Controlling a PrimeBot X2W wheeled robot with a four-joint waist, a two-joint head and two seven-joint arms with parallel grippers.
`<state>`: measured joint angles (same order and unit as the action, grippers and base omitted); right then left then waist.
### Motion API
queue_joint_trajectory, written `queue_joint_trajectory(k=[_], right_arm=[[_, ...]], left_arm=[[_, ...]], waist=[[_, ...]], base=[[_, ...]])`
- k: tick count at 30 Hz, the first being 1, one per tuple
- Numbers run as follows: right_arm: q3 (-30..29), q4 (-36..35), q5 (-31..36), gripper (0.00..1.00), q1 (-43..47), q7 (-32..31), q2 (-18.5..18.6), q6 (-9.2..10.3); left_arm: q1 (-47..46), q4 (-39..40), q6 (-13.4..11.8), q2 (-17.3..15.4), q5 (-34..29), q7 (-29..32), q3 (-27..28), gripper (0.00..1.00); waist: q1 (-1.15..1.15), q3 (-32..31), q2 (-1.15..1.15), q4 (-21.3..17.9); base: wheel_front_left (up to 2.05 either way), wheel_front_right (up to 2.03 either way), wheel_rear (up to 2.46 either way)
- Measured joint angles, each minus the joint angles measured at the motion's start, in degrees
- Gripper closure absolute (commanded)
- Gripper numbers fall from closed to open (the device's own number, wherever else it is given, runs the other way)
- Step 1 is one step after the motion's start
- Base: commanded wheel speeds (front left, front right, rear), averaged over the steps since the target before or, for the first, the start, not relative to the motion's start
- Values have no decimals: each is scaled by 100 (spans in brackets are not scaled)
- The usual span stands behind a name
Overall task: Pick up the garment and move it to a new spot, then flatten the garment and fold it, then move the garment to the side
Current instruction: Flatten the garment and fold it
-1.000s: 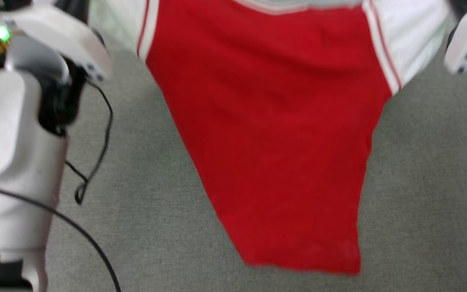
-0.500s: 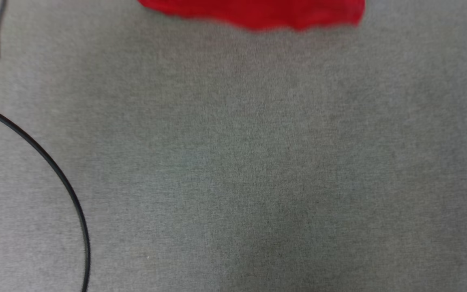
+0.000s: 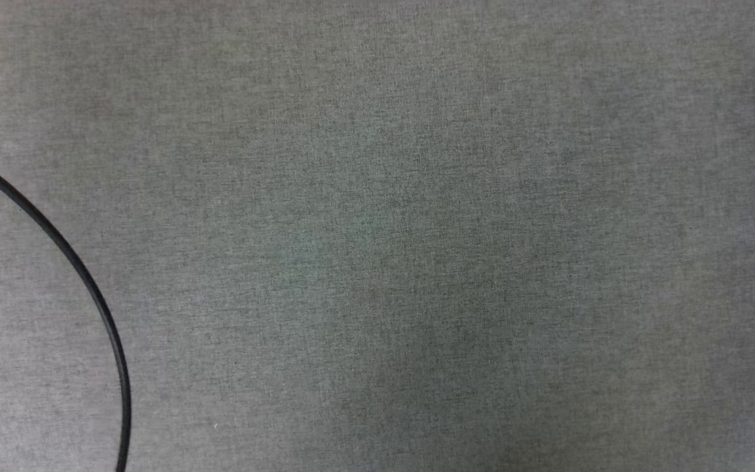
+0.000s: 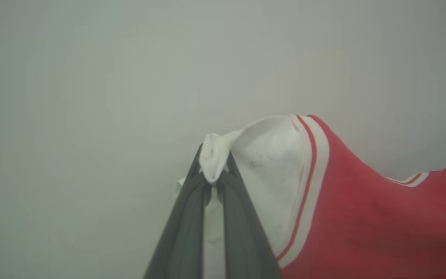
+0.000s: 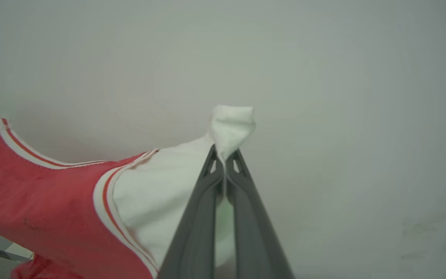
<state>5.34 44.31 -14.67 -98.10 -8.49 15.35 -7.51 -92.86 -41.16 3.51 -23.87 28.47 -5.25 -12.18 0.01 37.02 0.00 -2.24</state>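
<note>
The left gripper point(image 4: 214, 174) is pinched tight on the tip of a white sleeve point(image 4: 273, 162) of the shirt point(image 4: 362, 217). A little bunch of white cloth pokes out past its two dark fingers. In the left wrist view the shirt runs off to the right: white first, then a red and white stripe point(image 4: 309, 166), then the red part.

The right gripper point(image 5: 225, 161) is pinched tight on the tip of the other sleeve point(image 5: 161, 193). In its view the shirt runs off to the left.

So the shirt is held up in the air, spread sideways between the two grippers. Its long way goes from one sleeve to the other. A plain pale wall point(image 4: 91, 77) is behind it.

The head view looks down at a grey mat point(image 3: 417, 229). A thin black cable point(image 3: 91, 288) curves across its left side.
</note>
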Motion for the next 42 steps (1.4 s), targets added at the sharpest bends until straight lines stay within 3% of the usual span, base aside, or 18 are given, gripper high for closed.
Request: queue_joint_trajectory(k=[8,15,21,27,33,42], right_arm=[[647,673,-454,100,804,158,-132,0],[1263,646,-1038,100,2318,396,-105,0],[1649,301,-1437,100,3800,549,48,0],[1915,-148,-1726,100,5280,623,278,0],[1766,-576,-1905,100,6599,673,389,0],[1033,-1384,-1885,100,8593,578,342,0]], left_arm=[[810,-787,259,121,254,-316,-93,100],[2305,-1111,366,279,584,-766,-205,100],[3941,-788,390,347,766,-944,-249,100],[5516,116,389,376,825,-966,-62,100],[7091,1021,135,415,722,-966,148,100],[9051,2317,-415,327,709,-855,215,100]], waist=[[-1,-122,0,22],[-1,-664,0,53],[-1,-1331,0,87],[-2,-2031,0,126],[-2,-2650,0,167],[-3,-3355,0,197]], base=[[0,0,0],[0,0,0],[0,0,0],[0,0,0],[0,0,0],[0,0,0]])
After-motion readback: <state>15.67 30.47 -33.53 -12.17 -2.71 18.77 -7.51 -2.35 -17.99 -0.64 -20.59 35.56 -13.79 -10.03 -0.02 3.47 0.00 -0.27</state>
